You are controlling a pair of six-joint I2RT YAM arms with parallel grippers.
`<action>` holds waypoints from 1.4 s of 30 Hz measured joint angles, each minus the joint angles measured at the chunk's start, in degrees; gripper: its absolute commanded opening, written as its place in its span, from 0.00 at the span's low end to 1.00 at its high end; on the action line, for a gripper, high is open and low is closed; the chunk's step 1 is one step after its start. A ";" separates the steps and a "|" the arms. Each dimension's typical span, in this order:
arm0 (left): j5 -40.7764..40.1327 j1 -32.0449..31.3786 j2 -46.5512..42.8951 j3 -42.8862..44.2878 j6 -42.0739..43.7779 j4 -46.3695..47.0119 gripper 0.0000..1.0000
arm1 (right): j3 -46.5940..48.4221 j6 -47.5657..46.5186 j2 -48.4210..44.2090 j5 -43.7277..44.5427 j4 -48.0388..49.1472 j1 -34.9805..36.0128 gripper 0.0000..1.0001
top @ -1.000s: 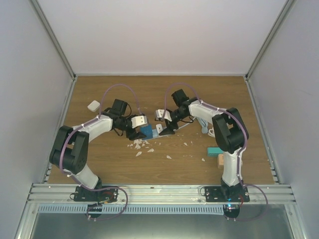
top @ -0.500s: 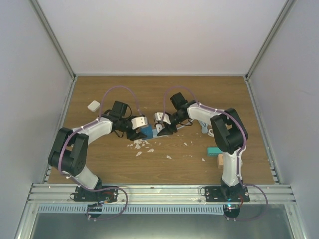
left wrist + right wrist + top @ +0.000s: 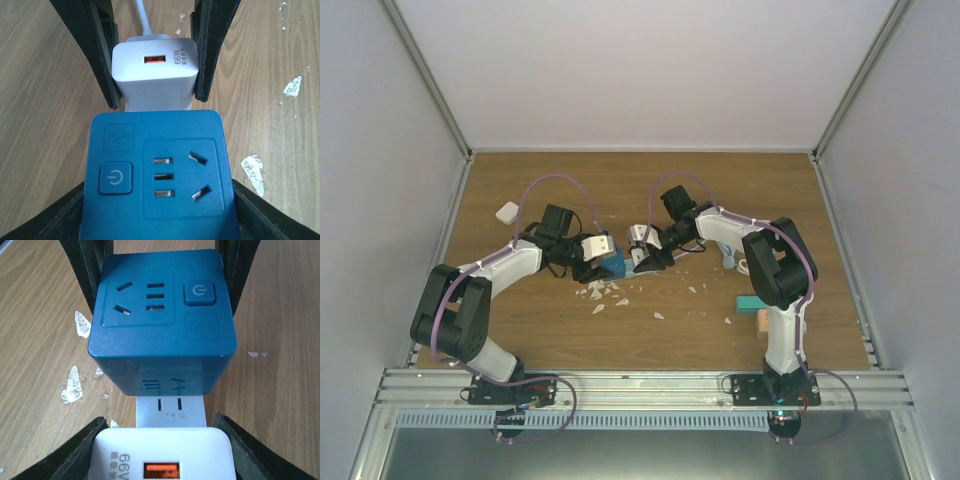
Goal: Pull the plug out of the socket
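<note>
The blue cube socket (image 3: 157, 170) fills the lower half of the left wrist view, and my left gripper (image 3: 157, 212) is shut on its two sides. A white plug (image 3: 160, 455) marked 66W lies low in the right wrist view, where my right gripper (image 3: 160, 452) is shut on its flanks. A white power strip with two slots showing runs under the plug and the blue socket. From above, the socket (image 3: 613, 265) lies mid-table between both grippers. The strip's white cable (image 3: 144, 17) runs away from it.
White flakes (image 3: 605, 292) are scattered on the wooden table just in front of the socket. A small white object (image 3: 507, 211) lies at the back left. A teal block (image 3: 750, 303) and a wooden block (image 3: 762, 322) sit beside the right arm.
My right gripper has moved left to the plug and closed on it. The left gripper has tightened slightly on the socket, and the left arm has shifted a little.
</note>
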 measured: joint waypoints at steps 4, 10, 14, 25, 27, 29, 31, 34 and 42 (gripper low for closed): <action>0.46 0.24 0.00 0.00 -0.63 -0.02 0.22 | 0.02 0.55 0.00 0.20 0.07 0.26 0.12; 1.05 0.94 0.00 0.00 -1.11 -0.48 0.21 | 0.13 1.55 0.00 1.16 0.70 0.98 0.10; 1.11 1.25 -0.46 -0.11 -0.63 -0.74 0.21 | 0.35 2.38 0.00 1.62 0.92 1.36 0.10; 2.56 2.99 -4.04 -2.67 -0.15 0.26 0.17 | 1.51 3.21 0.39 1.46 1.01 2.25 0.09; 3.65 3.78 -4.07 -2.67 -1.01 0.55 0.17 | 1.84 3.39 0.52 1.42 1.07 2.25 0.08; 4.96 4.70 -4.07 -2.67 -2.12 0.87 0.16 | 2.10 3.41 0.63 1.33 1.16 2.25 0.08; 5.99 5.40 -4.07 -2.67 -2.99 1.27 0.17 | 2.49 3.41 0.81 1.27 1.31 2.29 0.08; 6.69 5.77 -4.07 -2.89 -2.71 1.77 0.18 | 2.82 3.45 0.96 1.40 1.29 2.36 0.08; 4.94 5.75 -3.28 -3.13 4.85 1.09 0.39 | 3.78 3.52 1.95 2.29 1.07 2.80 0.08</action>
